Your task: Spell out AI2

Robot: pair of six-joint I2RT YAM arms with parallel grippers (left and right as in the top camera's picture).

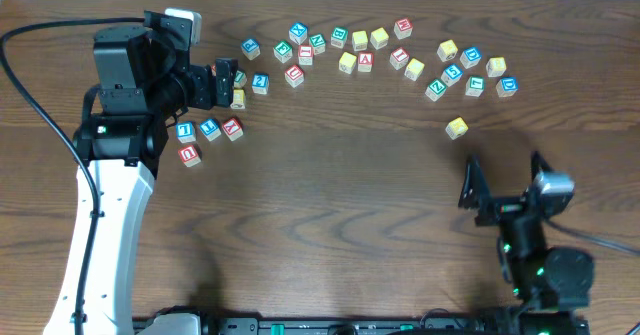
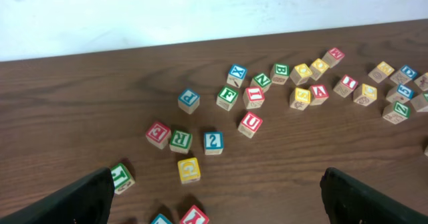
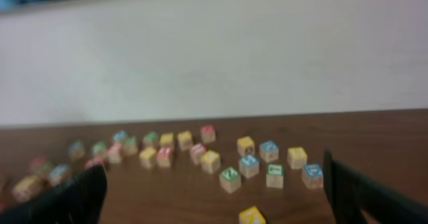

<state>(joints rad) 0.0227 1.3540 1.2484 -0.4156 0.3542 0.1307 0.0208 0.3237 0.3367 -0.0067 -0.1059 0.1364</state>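
- Dark wooden table [image 1: 330, 225] holds scattered letter cubes [image 1: 340, 38], nothing lined up yet
- Left gripper [image 2: 217, 177], jaws wide and empty, faces the blue "2" wooden cube [image 2: 212, 142], probably lining up a pick
- Right gripper [image 1: 503, 167] sits open, moving, well apart from the cubes
- Red "A" cube [image 2: 318, 92] and red "I" cube [image 2: 346, 85] lie near each other in the far cluster

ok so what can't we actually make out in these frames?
Right wrist view: everything is blurred and no cube letters are readable; the yellow cube is cut by the bottom edge.
Overhead: the left gripper overlaps the cubes beside it, partly hiding their faces; most letters are too small to read.
Left wrist view: the red cube and blue cube are cut by the bottom edge; the green cube sits partly behind a finger.
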